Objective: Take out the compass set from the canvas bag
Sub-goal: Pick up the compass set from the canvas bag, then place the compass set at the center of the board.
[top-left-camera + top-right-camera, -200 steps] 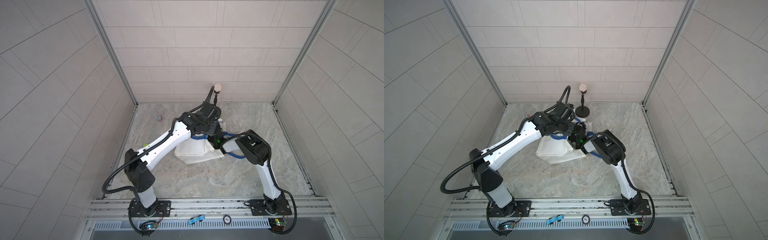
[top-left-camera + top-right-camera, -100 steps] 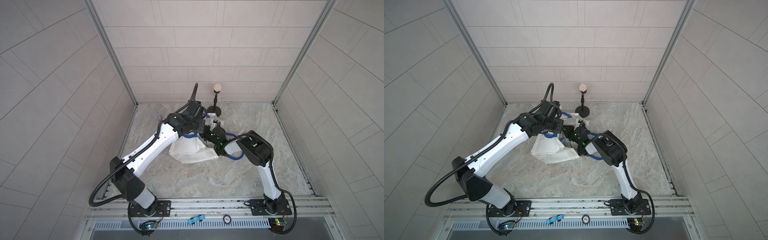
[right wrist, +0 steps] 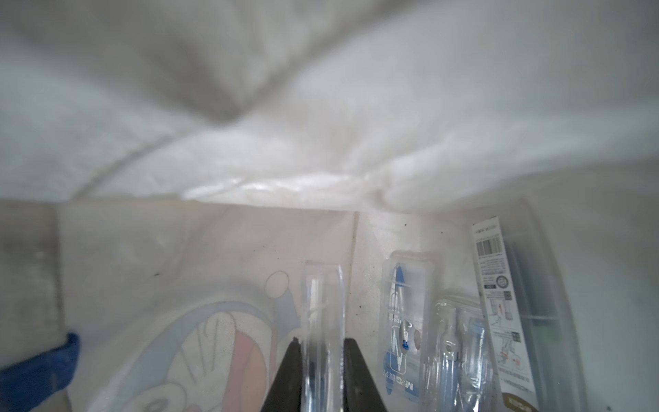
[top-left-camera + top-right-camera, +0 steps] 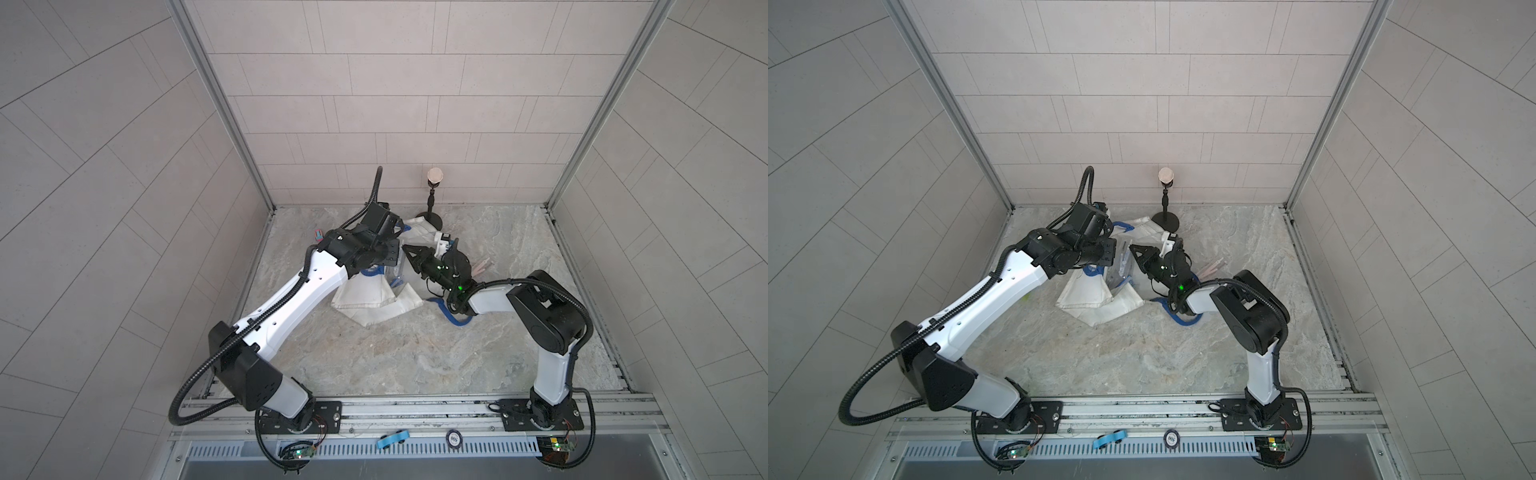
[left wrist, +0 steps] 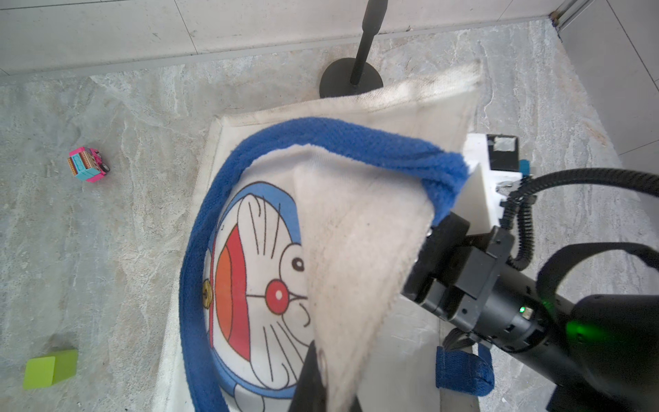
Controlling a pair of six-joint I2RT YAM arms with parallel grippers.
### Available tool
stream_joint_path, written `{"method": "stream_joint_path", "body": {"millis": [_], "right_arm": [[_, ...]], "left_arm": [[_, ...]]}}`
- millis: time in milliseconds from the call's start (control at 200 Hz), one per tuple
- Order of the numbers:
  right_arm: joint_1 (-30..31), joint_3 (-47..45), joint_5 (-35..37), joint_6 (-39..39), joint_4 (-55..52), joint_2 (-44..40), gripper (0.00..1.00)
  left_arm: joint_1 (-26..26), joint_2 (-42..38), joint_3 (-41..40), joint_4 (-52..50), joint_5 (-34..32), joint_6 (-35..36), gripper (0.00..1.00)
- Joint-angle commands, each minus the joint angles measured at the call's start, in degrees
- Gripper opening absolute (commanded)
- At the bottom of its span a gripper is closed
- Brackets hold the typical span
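Observation:
The white canvas bag (image 4: 374,299) with blue handles lies mid-floor, its cat print (image 5: 249,285) facing up. My left gripper (image 5: 321,378) is shut on the bag's upper cloth edge and holds the mouth up. My right gripper (image 3: 322,356) reaches in through that mouth. It is shut on a clear plastic edge of the compass set (image 3: 463,339), a see-through case lifted off the bag's inner floor. In a top view the case (image 4: 1121,266) shows faintly at the bag's mouth, just past the right gripper (image 4: 1133,249).
A black microphone stand (image 4: 432,195) rises at the back wall, its base touching the bag. A pink toy car (image 5: 87,166) and a green block (image 5: 50,367) lie left of the bag. Pale sticks (image 4: 482,266) lie behind my right wrist. A loose blue handle (image 4: 455,320) loops under the right forearm.
My left arm has swung back and to the left, pulling the bag's mouth with it. The right gripper has drawn back to the right, closed on the clear case.

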Motion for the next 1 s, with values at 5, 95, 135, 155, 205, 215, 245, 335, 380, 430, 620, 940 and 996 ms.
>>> {"method": "stream_joint_path", "body": {"millis": [5,95,135,155,205,215,245,335,380,430,620,940,996], "right_arm": [[-1.11,-0.58,0.45,-3.03,-3.47,-5.33,0.03],[-2.09,-1.33,0.4,-4.32,-6.02,-8.25,0.03],[-2.72,-1.63,0.08,-4.89,-7.03,-9.57,0.03],[-2.96,-1.71,-0.11,-5.08,-7.73,-10.28,0.03],[-3.5,-2.19,-0.38,-5.86,-9.31,-11.99,0.03],[-3.61,-2.3,-0.47,-5.99,-9.72,-12.38,0.03],[-3.94,-2.6,-0.52,-6.58,-11.04,-13.53,0.03],[-5.02,-3.98,-0.73,-8.1,-14.52,-17.01,0.02],[-5.75,-4.95,-0.77,-8.3,-15.89,-18.84,0.02],[-6.64,-6.16,-0.31,-8.31,-17.34,-21.01,0.02],[-11.63,-6.77,-0.3,-12.29,-28.3,-30.68,0.02],[-29.03,-5.86,-4.54,-15.14,-35.87,-33.77,0.01],[-31.24,-5.17,-5.16,-15.65,-35.49,-31.1,0.01]], "left_arm": [[0.5,-1.61,-0.56,-0.01,-1.45,-0.72,0.0],[0.58,-1.59,-0.61,0.13,-1.34,-0.68,0.0],[0.72,-1.6,-0.72,0.41,-1.4,-0.69,0.0],[0.73,-1.57,-0.81,0.54,-1.34,-0.64,0.0],[0.93,-1.45,-0.9,0.69,-1.21,-0.68,0.0],[0.94,-1.39,-0.9,0.69,-1.18,-0.67,0.0],[0.97,-1.27,-0.83,0.82,-1.06,-0.64,0.0],[1.27,-1.11,-0.79,1.25,-0.92,-0.7,0.0],[1.45,-1.07,-0.88,1.6,-0.79,-0.8,0.0],[1.55,-0.88,-0.86,1.89,-0.47,-0.82,0.0],[1.64,-0.36,-0.55,2.03,0.09,-0.66,0.0],[1.64,-0.11,0.05,1.65,0.81,-0.04,0.0],[1.64,-0.09,0.14,1.57,0.82,0.06,0.0]]}}
